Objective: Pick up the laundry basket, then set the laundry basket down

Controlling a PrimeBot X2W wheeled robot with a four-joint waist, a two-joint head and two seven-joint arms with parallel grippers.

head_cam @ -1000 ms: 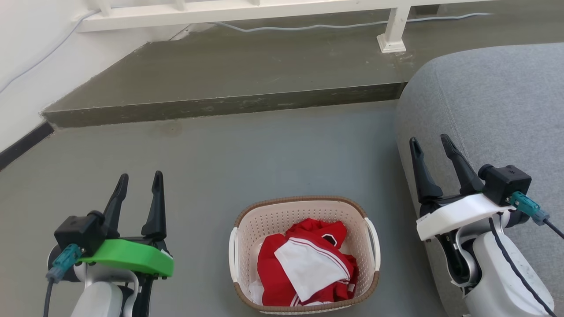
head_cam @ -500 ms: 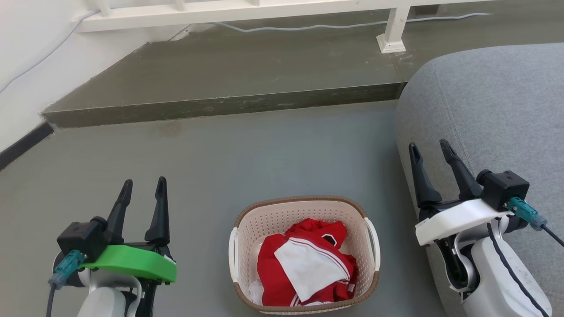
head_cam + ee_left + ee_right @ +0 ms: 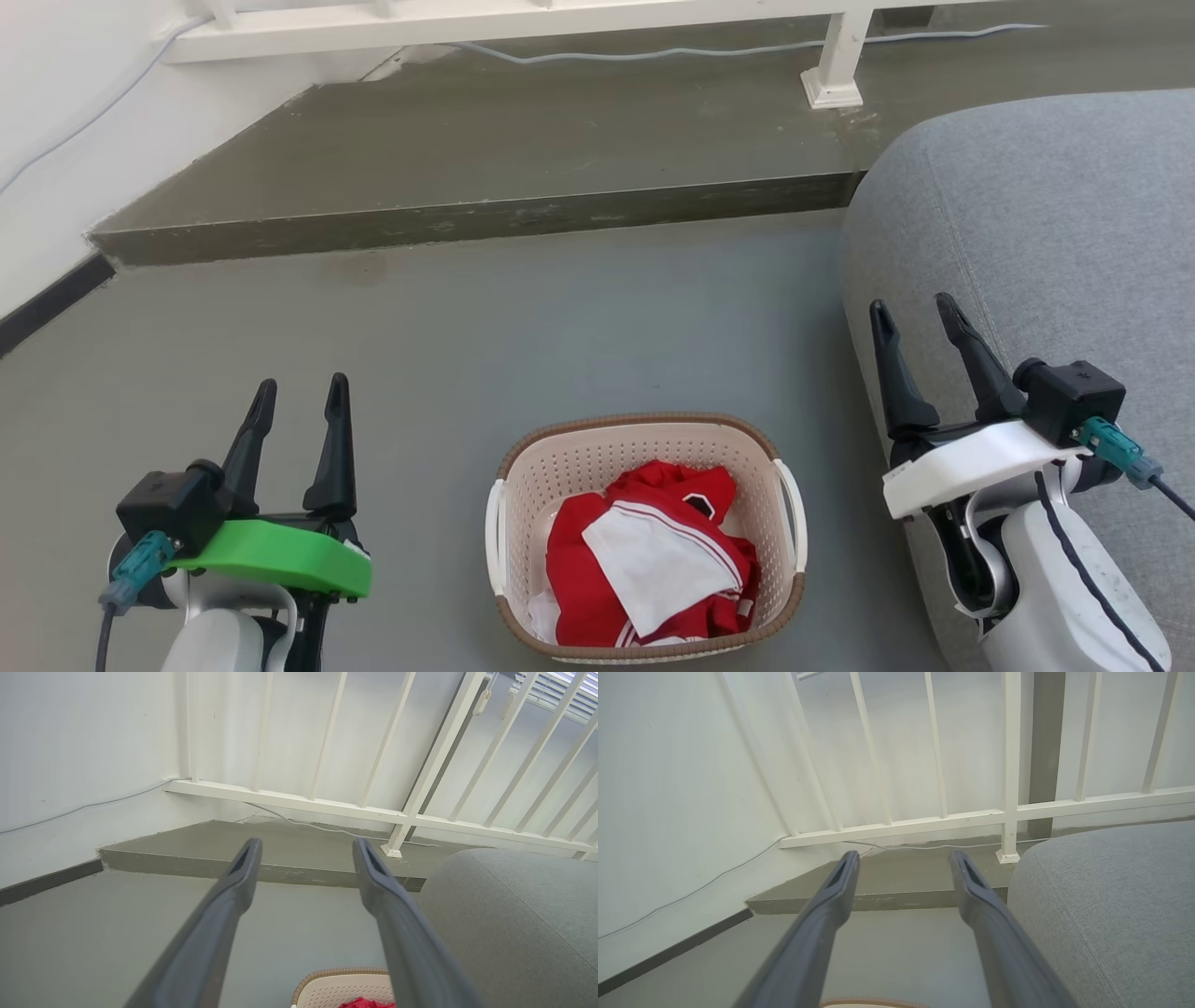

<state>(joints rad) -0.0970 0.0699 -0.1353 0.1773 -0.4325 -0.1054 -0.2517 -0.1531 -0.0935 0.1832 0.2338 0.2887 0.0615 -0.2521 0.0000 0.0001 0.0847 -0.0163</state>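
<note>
The laundry basket (image 3: 560,462), cream perforated plastic with a brown rim and two white side handles, stands on the grey floor at the bottom middle of the head view, holding red and white clothes (image 3: 653,560). Its far rim shows at the bottom of the left wrist view (image 3: 343,987) and as a sliver in the right wrist view (image 3: 873,1004). My left gripper (image 3: 301,390) hovers to the basket's left, open and empty, clear of it. My right gripper (image 3: 913,311) hovers to the basket's right, open and empty, in front of the grey sofa (image 3: 1055,243).
A raised concrete step (image 3: 485,159) crosses the floor beyond the basket, with a white railing (image 3: 523,19) and a loose cable (image 3: 653,54) on it. A white wall (image 3: 56,140) with a dark baseboard closes the left side. The sofa stands close on the right.
Both grippers have stayed essentially still over the last second, staying open. The basket has not moved; the head view has shifted a little.
</note>
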